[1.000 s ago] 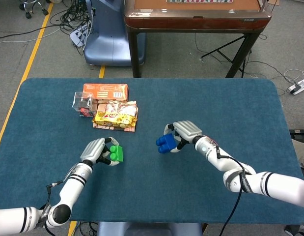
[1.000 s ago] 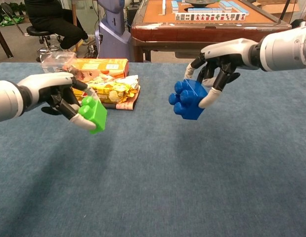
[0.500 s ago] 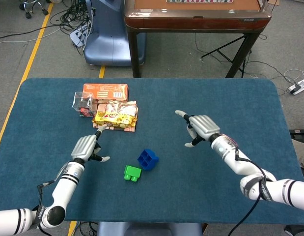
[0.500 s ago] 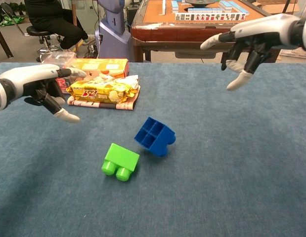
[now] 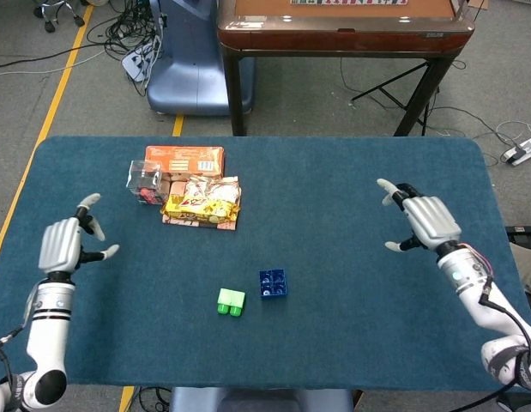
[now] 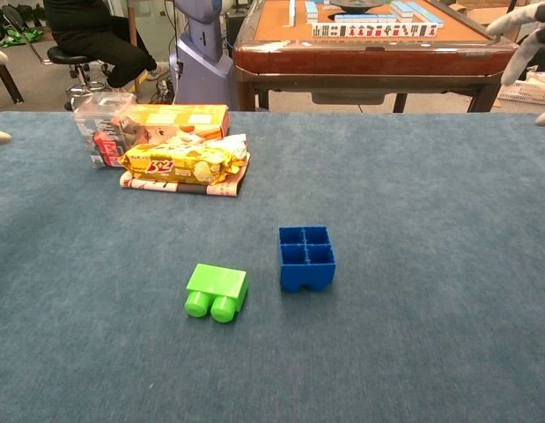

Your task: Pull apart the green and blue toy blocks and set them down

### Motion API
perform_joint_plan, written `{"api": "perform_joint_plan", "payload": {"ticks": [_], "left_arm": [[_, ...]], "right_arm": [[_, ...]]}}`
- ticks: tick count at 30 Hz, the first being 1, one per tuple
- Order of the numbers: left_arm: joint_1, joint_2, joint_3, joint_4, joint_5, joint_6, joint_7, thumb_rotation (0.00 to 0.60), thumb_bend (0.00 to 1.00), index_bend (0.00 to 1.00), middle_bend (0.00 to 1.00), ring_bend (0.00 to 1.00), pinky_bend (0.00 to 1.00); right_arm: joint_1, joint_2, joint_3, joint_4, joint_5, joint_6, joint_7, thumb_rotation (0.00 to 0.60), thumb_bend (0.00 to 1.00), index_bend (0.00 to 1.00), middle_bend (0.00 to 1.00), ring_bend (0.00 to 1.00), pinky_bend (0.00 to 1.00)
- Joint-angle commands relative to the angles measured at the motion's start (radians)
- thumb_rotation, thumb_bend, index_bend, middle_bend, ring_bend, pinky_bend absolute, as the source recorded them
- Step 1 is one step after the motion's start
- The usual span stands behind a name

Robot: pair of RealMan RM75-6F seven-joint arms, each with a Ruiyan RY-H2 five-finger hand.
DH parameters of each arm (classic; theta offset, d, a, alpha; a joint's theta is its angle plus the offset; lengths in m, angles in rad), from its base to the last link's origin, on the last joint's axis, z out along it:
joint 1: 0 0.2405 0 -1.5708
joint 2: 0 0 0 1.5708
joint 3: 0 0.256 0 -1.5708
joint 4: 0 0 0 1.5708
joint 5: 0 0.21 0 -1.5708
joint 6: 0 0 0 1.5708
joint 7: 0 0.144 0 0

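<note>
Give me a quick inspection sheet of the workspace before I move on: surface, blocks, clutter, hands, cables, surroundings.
Surface: blue cloth table, flat.
Job's things: green block on its side; blue block hollow side up; apart, both on the table.
Clutter: orange box, clear box, yellow snack bag, far left.
Hands: left hand and right hand open, at the table's sides.
Cables: floor cables behind the table.
Surroundings: mahjong table, seated person.

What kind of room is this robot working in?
Probably a robotics lab or test space: tangled cables on a bare floor with yellow tape, a mahjong table behind, and an office chair.
</note>
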Motion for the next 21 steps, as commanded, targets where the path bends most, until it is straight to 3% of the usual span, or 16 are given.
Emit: {"api": "perform_joint_plan", "payload": {"ticks": [1,6,10,16,21], "left_arm": [[0.064,0.032,0.037,0.090,0.075,0.063,-0.006,0.600,0.02,0.21,0.37,0.31,0.52],[0.137,0.079,0.078,0.161,0.145,0.064,-0.115,0.600,0.02,0.23,0.34,0.29,0.48],[0.200,0.137,0.110,0.163,0.195,0.069,-0.204,0.600,0.02,0.24,0.34,0.29,0.48],[0.282,0.137,0.156,0.244,0.274,0.139,-0.200,0.600,0.02,0.25,0.34,0.28,0.47],[0.326,0.117,0.163,0.279,0.310,0.178,-0.221,0.600,0.02,0.26,0.34,0.28,0.47]], "right_arm": [[-0.091,-0.018,-0.034,0.051,-0.072,0.123,-0.042,0.600,0.00,0.02,0.14,0.16,0.24],[-0.176,-0.040,-0.055,0.107,-0.125,0.241,-0.072,0.600,0.00,0.05,0.10,0.14,0.25],[-0.242,-0.054,-0.064,0.137,-0.152,0.311,-0.051,0.600,0.00,0.13,0.15,0.14,0.27],[-0.322,-0.066,-0.080,0.179,-0.196,0.382,-0.019,0.600,0.00,0.19,0.20,0.14,0.27],[-0.360,-0.068,-0.084,0.194,-0.224,0.413,-0.016,0.600,0.00,0.21,0.21,0.14,0.27]]}}
